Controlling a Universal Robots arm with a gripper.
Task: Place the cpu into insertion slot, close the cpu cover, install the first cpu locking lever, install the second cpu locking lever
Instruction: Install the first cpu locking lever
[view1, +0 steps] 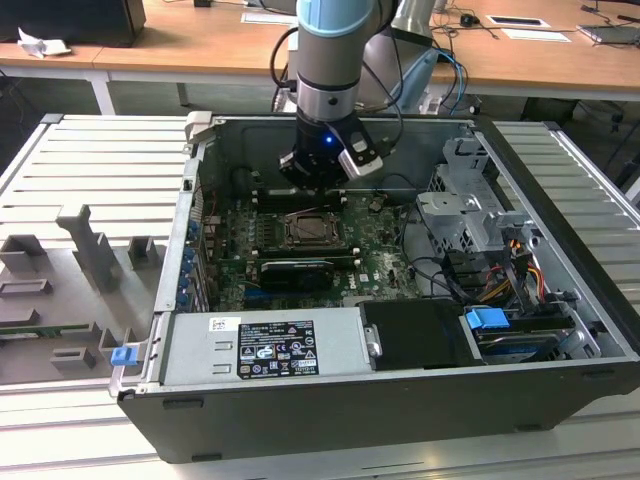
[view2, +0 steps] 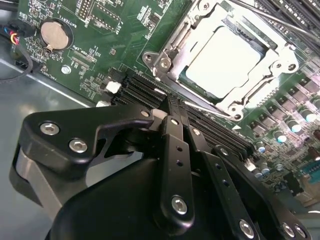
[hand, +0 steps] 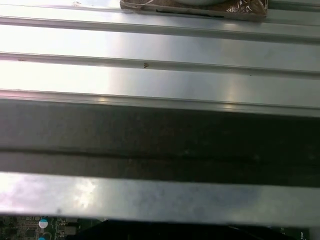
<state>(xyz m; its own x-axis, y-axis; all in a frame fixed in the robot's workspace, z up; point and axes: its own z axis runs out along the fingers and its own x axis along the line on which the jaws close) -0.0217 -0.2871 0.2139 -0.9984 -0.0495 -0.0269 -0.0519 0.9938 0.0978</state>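
Presently, as recorded:
Computer case (view1: 560, 300): laid on its side with the panel off, so the circuit board (view1: 375, 255) faces up and can be reached from above.
Arm (view1: 335, 60): lowered into the case, with the gripper (view1: 318, 172) just behind the insertion slot (view1: 316, 231).
Gripper (view2: 175, 112): fingers (view2: 172, 145) are seen pressed together in the second wrist view, nothing held, tips near the socket's edge.
Cpu cover (view2: 277, 62): seen closed down over the socket frame.
Cpu (view2: 225, 57): seated in the slot, its pale top showing through the cover's window.
Locking levers: state cannot be told.
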